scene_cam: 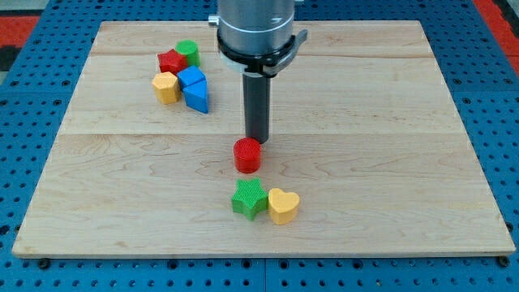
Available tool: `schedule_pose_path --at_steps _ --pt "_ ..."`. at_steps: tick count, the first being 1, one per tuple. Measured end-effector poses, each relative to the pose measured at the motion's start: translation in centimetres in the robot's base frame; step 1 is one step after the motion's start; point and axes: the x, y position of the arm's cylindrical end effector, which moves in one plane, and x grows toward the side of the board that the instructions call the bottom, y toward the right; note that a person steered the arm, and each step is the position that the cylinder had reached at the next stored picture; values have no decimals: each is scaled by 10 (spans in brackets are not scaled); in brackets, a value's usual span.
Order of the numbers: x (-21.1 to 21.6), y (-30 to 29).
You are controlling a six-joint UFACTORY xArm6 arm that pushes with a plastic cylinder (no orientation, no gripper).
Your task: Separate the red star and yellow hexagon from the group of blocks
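**Eight blocks, wide bare wood at the view's right**

Five blocks crowd the board's (454, 162) upper left: red star (170, 61), green cylinder (188, 53), yellow hexagon (165, 87), blue cube (191, 79) and blue wedge (198, 98), all touching or nearly so. My tip (256, 141) stands just above a red cylinder (247, 155) mid-board; contact is hard to judge. Near the bottom edge sit a green star (249, 199) and yellow heart (283, 205). No jaws exist on this rod. The arm's top is cut off.

Red star (170, 61), yellow hexagon (165, 87) clustered upper left.
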Motion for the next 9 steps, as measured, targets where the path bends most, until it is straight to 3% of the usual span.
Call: schedule_pose_path --at_steps 1,3,5,6,7,9 --pt "21 6" --pt "14 2" --pt "-128 20" --pt "-210 -7" --pt "-241 -90" --pt "-191 -125"
